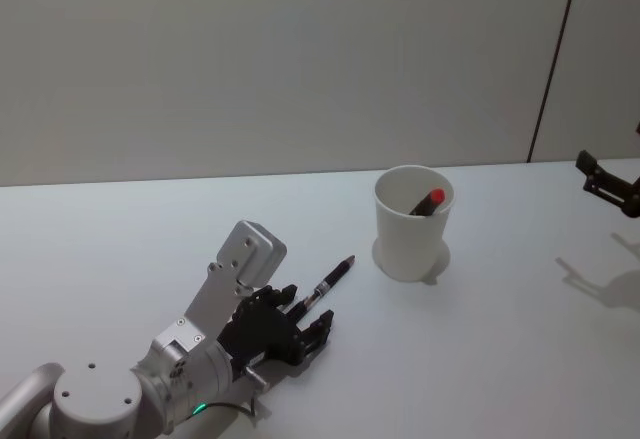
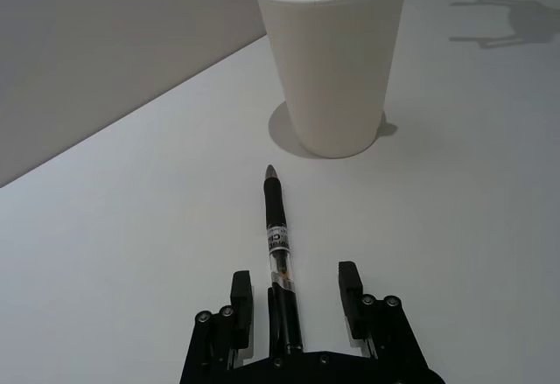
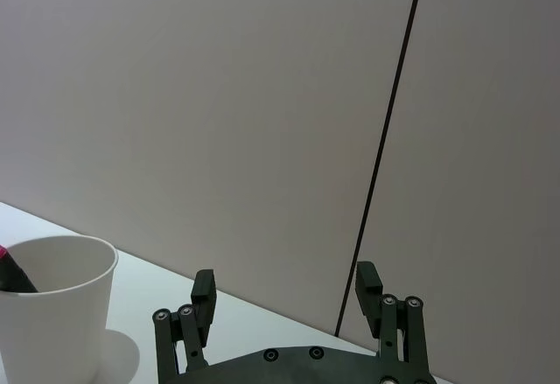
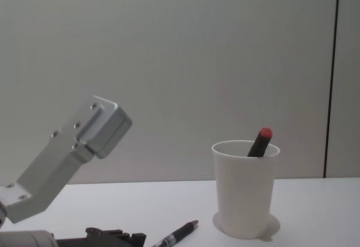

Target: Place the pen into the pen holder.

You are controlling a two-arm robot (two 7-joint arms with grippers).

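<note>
left gripper lined up on the pen, grasp not yet made

the left gripper (image 2: 295, 277) sits low on the table (image 1: 520, 339), well to the left of the pen holder (image 1: 410, 229) and nearer the robot. its jaws stand wide apart and hold nothing. they straddle the rear end of the pen (image 2: 276, 235), with a gap showing on each side of the barrel. the pen lies flat on the table between the gripper and the pen holder, its tip aimed at the holder and stopping a little short of its base. the pen holder stands upright, and a red-tipped marker (image 1: 430, 202) already leans inside it against the right of the rim. far to the right of the holder, the right gripper (image 3: 286, 277) hangs raised above the table, jaws spread and empty, seemingly idle.

the step in hand looks like the grasp. to do it well, the left gripper should probably close squarely on the barrel so the pen does not roll or swing. it should then lift the pen clear of the rim and tip it upright. the holder is light paper, so a knock on its wall or on the marker could topple it. the open left side of the holder seems the safer place to lower the pen.
</note>
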